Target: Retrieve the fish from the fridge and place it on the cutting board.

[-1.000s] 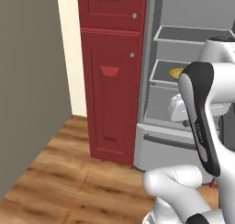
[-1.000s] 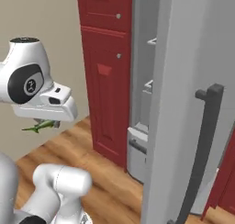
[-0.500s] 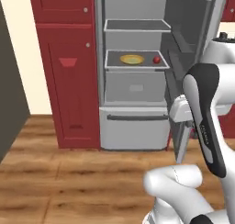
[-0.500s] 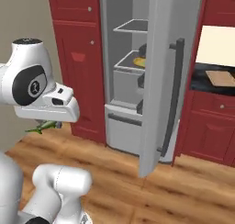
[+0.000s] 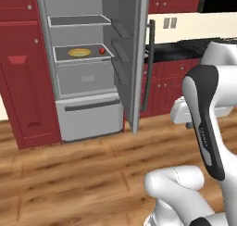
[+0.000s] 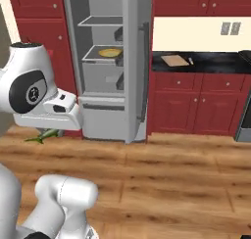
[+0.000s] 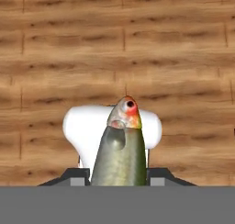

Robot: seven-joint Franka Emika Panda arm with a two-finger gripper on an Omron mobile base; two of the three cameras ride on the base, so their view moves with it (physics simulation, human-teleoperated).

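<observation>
Left base view: your fridge stands open, grey shelves bare but for a yellow plate and a small red fruit.

Right base view: the fish hangs low under the hand, above the wooden floor. The tan cutting board lies flat on the dark speckled worktop, well apart, up and to your right.

Hand view: the fingers pinch the slick grey-green fish, its long axis running straight out from them, head away.
</observation>
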